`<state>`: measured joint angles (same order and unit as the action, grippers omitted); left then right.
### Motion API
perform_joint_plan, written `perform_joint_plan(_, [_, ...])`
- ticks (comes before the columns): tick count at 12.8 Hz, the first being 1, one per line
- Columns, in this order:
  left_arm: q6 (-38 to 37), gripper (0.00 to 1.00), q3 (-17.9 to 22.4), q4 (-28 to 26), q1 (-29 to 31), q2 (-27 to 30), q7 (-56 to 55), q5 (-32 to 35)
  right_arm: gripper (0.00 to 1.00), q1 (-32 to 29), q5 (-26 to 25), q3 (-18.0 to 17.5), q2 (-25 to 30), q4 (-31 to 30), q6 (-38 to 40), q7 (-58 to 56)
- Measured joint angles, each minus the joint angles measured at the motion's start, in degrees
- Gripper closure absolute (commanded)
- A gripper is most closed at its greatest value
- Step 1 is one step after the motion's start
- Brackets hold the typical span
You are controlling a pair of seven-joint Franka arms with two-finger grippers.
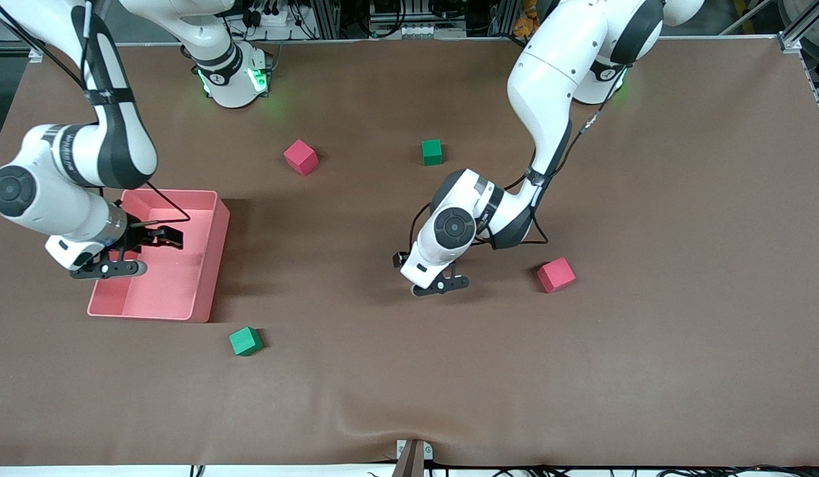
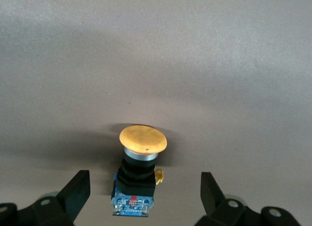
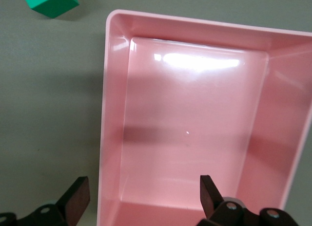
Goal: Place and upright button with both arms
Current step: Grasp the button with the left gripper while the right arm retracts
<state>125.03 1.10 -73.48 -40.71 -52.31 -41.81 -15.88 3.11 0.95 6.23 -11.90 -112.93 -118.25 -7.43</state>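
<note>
Brown cloth covers the whole table, and your two arms hang low over it. Your right gripper waits over the pink bin at the right arm's end, jaws spread wide with nothing in them; the bin looks bare inside. Your left gripper is down near mid-table, jaws equally wide and holding nothing. In its wrist view the button sits on the cloth, centred between the two fingers and apart from both, orange cap pointing away from the wrist, so your left arm is clearly the nearer one
</note>
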Motion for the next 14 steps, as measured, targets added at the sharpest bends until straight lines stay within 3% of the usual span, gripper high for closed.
perform_joint_plan(2, [0.0,0.19,0.1,0.0,0.0,-0.4,0.0,0.0,0.00,-1.4,0.0,0.1,0.5,3.9,4.7,0.0])
perform_joint_plan(3, [0.0,0.22,0.1,0.0,0.0,-0.5,0.0,0.0,0.00,-1.6,0.0,0.2,1.0,4.8,5.3,0.0])
perform_joint_plan(7, [0.0,0.22,0.2,0.0,0.0,-0.6,0.0,0.0,0.00,-2.0,-0.1,0.2,3.3,7.8,9.6,0.1])
perform_joint_plan(10, [0.0,0.25,0.2,0.0,0.0,-0.7,0.0,0.0,0.00,-2.9,-0.1,0.3,4.4,13.3,15.9,0.1])
perform_joint_plan(12, [0.0,0.37,0.2,0.0,0.0,-1.1,0.0,0.0,0.00,-2.9,-0.1,-0.1,4.5,16.7,19.7,0.1])
perform_joint_plan(14, [0.1,0.76,0.2,0.0,0.0,-1.4,0.0,0.0,0.00,-2.5,-0.1,-0.8,4.6,18.4,21.9,0.2])
